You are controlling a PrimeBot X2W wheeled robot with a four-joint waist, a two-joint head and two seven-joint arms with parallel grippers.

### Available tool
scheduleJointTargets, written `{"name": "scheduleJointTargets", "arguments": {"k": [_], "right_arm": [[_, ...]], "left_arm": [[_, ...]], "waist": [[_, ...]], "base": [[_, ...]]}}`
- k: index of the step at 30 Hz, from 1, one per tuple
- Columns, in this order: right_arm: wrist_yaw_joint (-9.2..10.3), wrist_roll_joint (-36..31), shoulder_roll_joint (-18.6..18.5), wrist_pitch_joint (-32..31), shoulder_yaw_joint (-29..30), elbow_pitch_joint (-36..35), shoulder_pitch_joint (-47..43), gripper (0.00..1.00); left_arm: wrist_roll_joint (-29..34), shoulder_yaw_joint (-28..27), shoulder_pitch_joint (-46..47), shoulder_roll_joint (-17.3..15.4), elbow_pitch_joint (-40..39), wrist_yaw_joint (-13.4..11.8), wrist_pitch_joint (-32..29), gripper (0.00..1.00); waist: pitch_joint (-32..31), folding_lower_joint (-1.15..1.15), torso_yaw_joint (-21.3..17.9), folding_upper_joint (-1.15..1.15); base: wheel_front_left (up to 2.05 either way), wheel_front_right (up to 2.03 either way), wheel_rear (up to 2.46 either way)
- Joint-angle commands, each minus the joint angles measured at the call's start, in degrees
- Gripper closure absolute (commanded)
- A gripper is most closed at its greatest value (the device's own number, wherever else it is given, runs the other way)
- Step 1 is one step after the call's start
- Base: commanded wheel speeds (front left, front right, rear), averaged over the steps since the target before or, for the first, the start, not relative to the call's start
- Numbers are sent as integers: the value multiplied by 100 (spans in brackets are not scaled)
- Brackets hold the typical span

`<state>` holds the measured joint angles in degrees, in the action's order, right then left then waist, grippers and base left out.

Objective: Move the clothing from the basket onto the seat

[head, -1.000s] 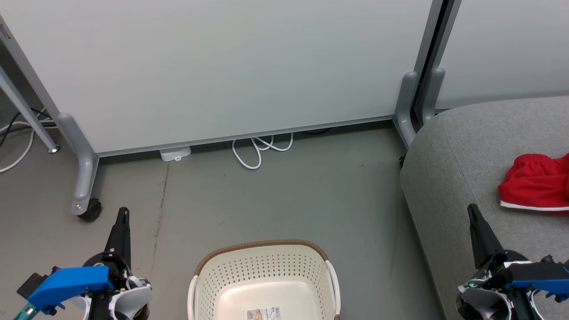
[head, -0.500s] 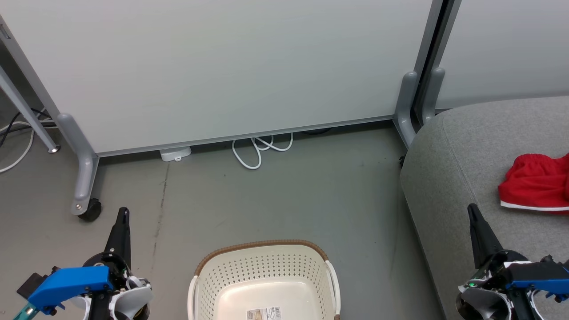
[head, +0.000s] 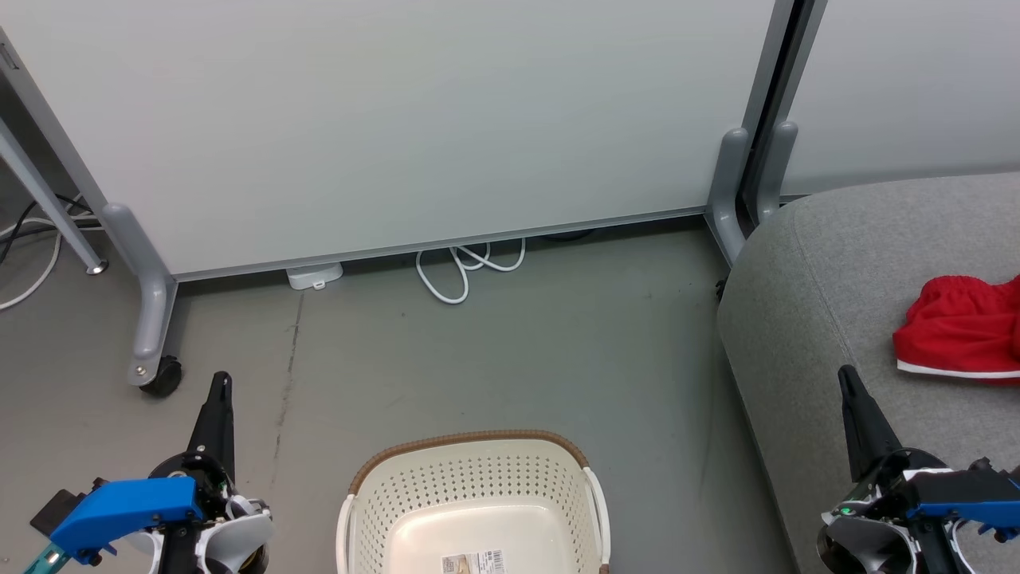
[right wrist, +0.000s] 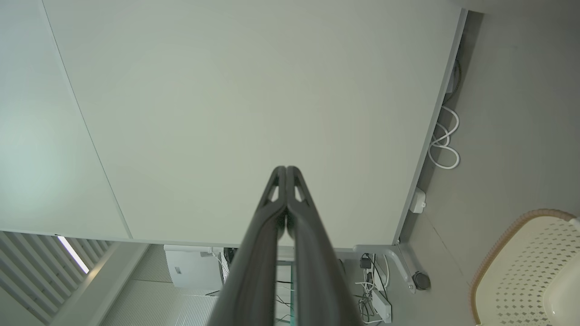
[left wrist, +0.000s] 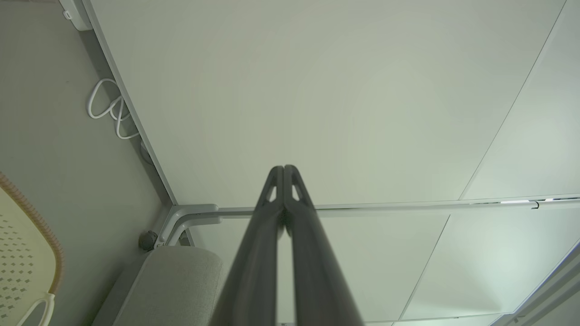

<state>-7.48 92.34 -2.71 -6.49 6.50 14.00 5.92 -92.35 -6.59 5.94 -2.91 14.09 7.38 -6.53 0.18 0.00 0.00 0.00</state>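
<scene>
Change: nothing has moved since the earlier frames; the grippers, the basket and the garment all keep their places.
Basket: the cream perforated laundry basket (head: 478, 482), with a brown woven-look rim, stands on the grey floor (head: 518, 359) at the bottom centre of the head view. The frame edge cuts off its near part. A label sticker (head: 472, 562) lies on its pale bottom.
Clothing: one red garment (head: 960, 328) with white stripe trim lies crumpled on the sofa seat (head: 805, 319), well apart from the basket and partly cut off by the right edge.
Seat: grey upholstery with a rounded corner, to the right of the basket with a strip of floor between them.
Left gripper: the left gripper (head: 220, 379) is over the floor to the left of the basket, its fingers pressed together tip to tip and holding nothing.
Right gripper: the right gripper (head: 845, 373) is over the seat's near edge, close to the garment but not touching it, its fingers likewise pressed together with nothing between them.
Open room: bare floor runs from the basket to the white partition panel (head: 398, 119). A coiled white cable (head: 466, 275) lies at the panel's foot, and a caster (head: 162, 379) stands at the left.
</scene>
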Motion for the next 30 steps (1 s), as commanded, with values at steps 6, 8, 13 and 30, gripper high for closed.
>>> {"name": "scheduleJointTargets", "arguments": {"k": [6, 8, 13, 30], "right_arm": [[-2, 17, -32, -13, 7, 9, 62, 100], [-2, 17, -32, -13, 7, 9, 62, 100], [-2, 17, -32, -13, 7, 9, 62, 100], [-2, 17, -32, -13, 6, 9, 62, 100]], "left_arm": [[-14, -8, 54, 8, -27, 21, -17, 100], [-14, -8, 54, 8, -27, 21, -18, 100], [-14, -8, 54, 8, -27, 21, -18, 100], [-14, -7, 54, 8, -27, 21, -17, 100]], "waist": [[0, 0, 0, 0], [0, 0, 0, 0], [0, 0, 0, 0], [0, 0, 0, 0]], "base": [[0, 0, 0], [0, 0, 0], [0, 0, 0], [0, 0, 0]]}}
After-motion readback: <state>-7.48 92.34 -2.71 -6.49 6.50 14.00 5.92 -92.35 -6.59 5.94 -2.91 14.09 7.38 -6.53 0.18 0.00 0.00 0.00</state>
